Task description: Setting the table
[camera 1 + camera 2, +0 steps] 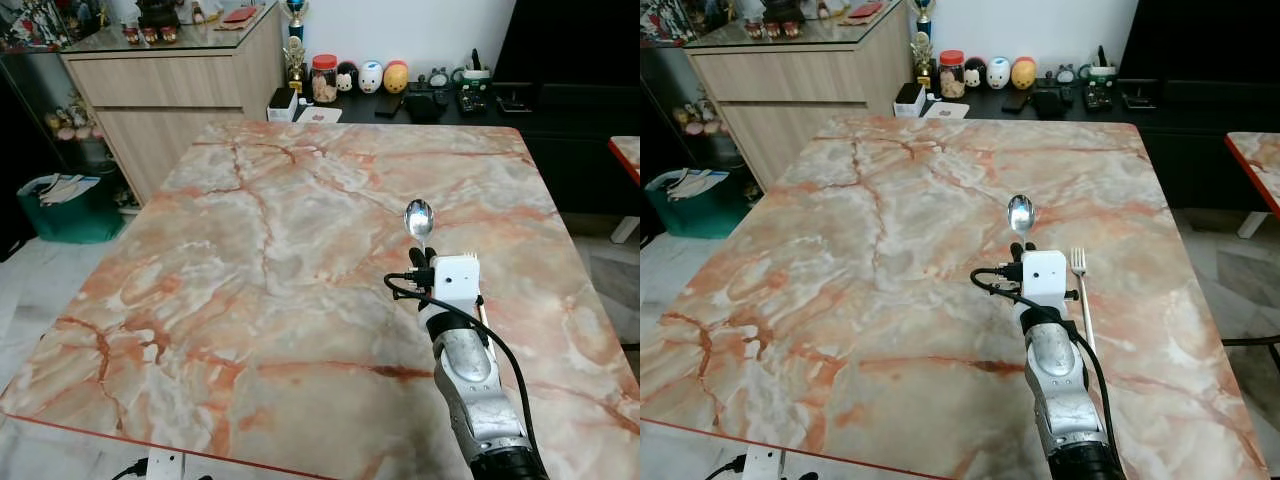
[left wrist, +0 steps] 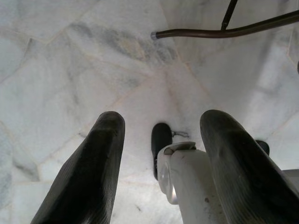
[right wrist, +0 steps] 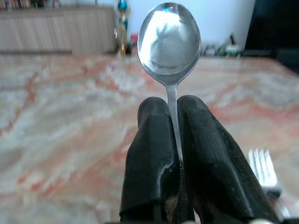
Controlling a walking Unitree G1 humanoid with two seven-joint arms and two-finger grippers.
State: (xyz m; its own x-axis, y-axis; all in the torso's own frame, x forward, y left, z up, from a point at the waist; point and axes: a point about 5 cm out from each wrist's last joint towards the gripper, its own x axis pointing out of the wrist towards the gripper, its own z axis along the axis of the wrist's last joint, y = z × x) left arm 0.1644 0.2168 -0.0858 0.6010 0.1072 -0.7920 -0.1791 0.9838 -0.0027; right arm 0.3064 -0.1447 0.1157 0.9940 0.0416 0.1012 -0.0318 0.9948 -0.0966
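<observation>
Desk: the marble-patterned desk (image 1: 260, 300), pink and grey with rust veins, spreads ahead of and to the left of the right gripper, most of its top bare.
Room: beyond the gripper, past the far edge, a dark low counter (image 1: 420, 105) carries a jar and small round figurines; a wooden sideboard (image 1: 170, 90) stands further left, with a green bin (image 1: 65, 205) on the pale floor beside it.
Right gripper: the right gripper (image 3: 174, 121) is over the desk's right half, fingers closed tight on the handle of the spoon (image 1: 1020, 213), bowl pointing up and away.
Left gripper: the left gripper (image 2: 161, 140) hangs low over the pale marble floor (image 2: 70, 70), fingers parted with nothing between them.
Fork: a fork (image 1: 1081, 290) lies flat on the desk just to the right of the right gripper, tines pointing away.
Progress: early, I judge; the fork looks placed and the spoon is yet to be set down, probably next to it.
Left to do: no plate or glass is out, though the near right corner is hidden by the arm.
</observation>
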